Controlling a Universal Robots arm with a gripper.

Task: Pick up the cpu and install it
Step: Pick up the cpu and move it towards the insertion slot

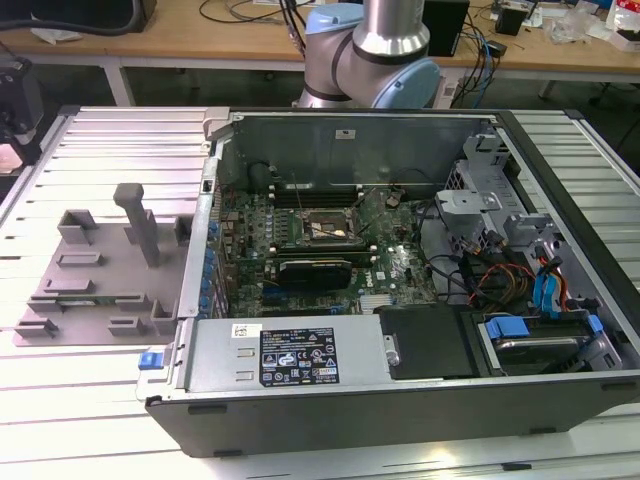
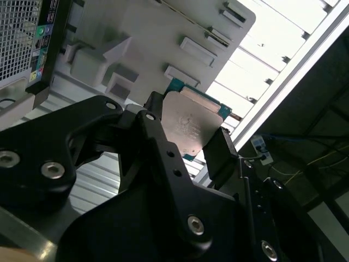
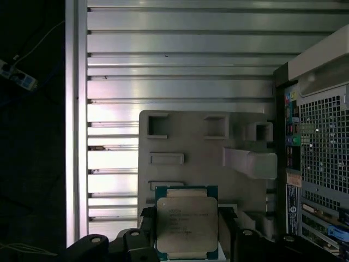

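The gripper (image 3: 186,232) is clamping the cpu (image 3: 186,218) by two opposite edges. In the first wrist view its black fingers (image 3: 146,226) are pressing against either side of the chip. The chip's silvery metal top plate is facing the camera, and a thin blue-green rim is showing around it. In the second wrist view the gripper (image 2: 190,134) is gripping the same cpu (image 2: 188,117) at a tilt, with one dark finger (image 2: 221,155) bracing its far edge.

Behind the chip, a grey moulded fixture tray (image 3: 180,142) with raised blocks and shallow pockets is lying flat on a ribbed aluminium table (image 3: 180,54). The chip seems to be hanging clear above the tray's near edge rather than touching it, though depth is hard to judge here.

Just beside the tray, the perforated rear panel of an open computer case (image 3: 322,136) is standing. In the exterior view the case (image 1: 400,400) is lying on its side with the motherboard exposed. The square black-framed socket (image 1: 322,228) is sitting near the board's middle. The grey tray (image 1: 100,270) is lying at the exterior view's left of the case. The robot arm (image 1: 380,50) is rising behind the case's far wall.
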